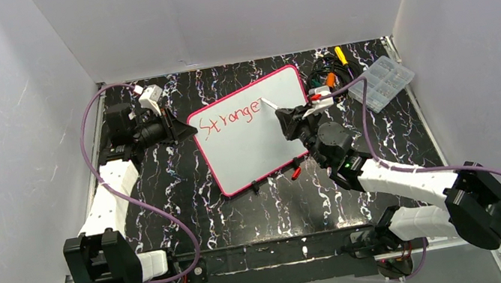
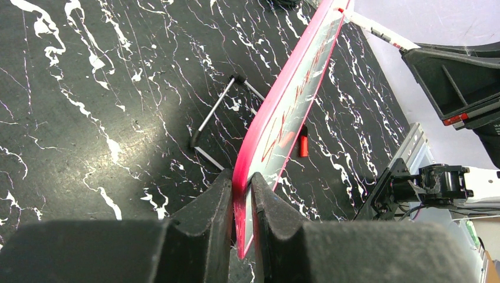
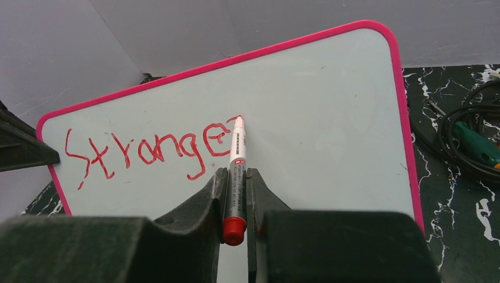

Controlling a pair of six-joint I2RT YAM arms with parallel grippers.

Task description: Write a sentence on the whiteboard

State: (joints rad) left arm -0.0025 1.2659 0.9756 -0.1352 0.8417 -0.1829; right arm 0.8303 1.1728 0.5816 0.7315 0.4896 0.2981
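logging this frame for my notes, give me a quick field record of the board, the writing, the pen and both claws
whiteboard: propped at a tilt, pink border
sentence: red, one line, roughly "Strange"
marker: tip on the board at the last letter
left claw: shut on the whiteboard's edge
right claw: shut on the marker

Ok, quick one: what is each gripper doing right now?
Left gripper: closed, clamping the whiteboard by its edge.
Right gripper: closed, holding the red marker, tip at the writing.
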